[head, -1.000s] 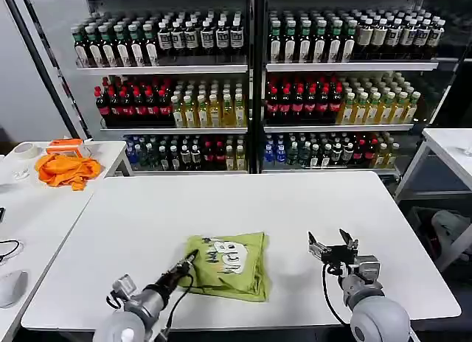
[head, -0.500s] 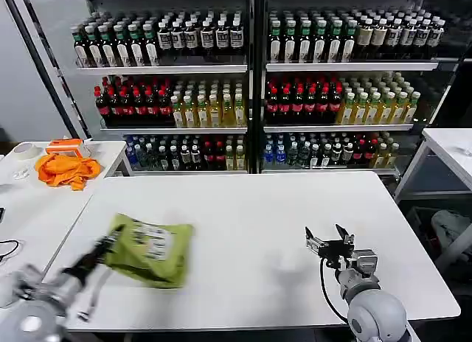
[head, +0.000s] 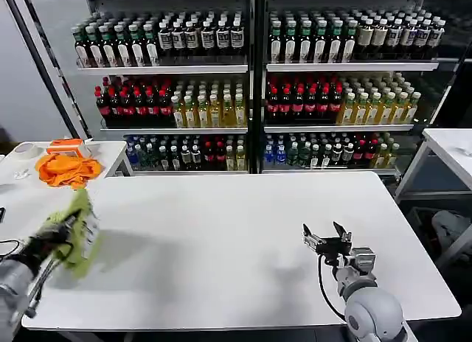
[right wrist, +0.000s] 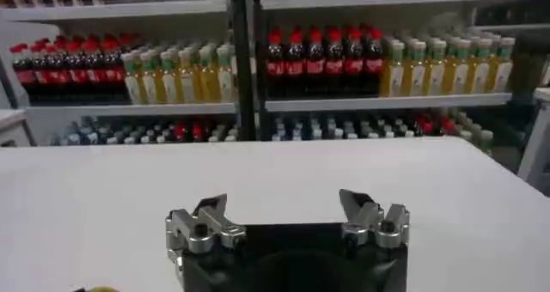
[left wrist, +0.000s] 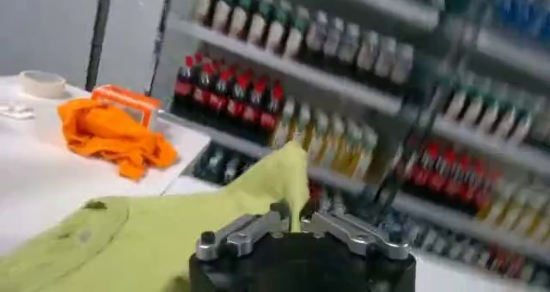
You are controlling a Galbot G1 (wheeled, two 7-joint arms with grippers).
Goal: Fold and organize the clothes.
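The left hand [left wrist: 292, 225] is closed, its metal fingers pinched together on a fold of the lime T-shirt [head: 80, 231]. The folded shirt is held at the left edge of the white bench [head: 243, 239], hanging with its long axis roughly upright. In the left wrist view the soft, matte fabric [left wrist: 163, 234] is seen draped outward from the fingers, a peak of cloth rising above them. The right hand [head: 327, 239] is held open above the bench's right front part, nothing between its fingers. A crumpled orange cloth [head: 68, 167] lies on a side table [head: 22, 191] beyond.
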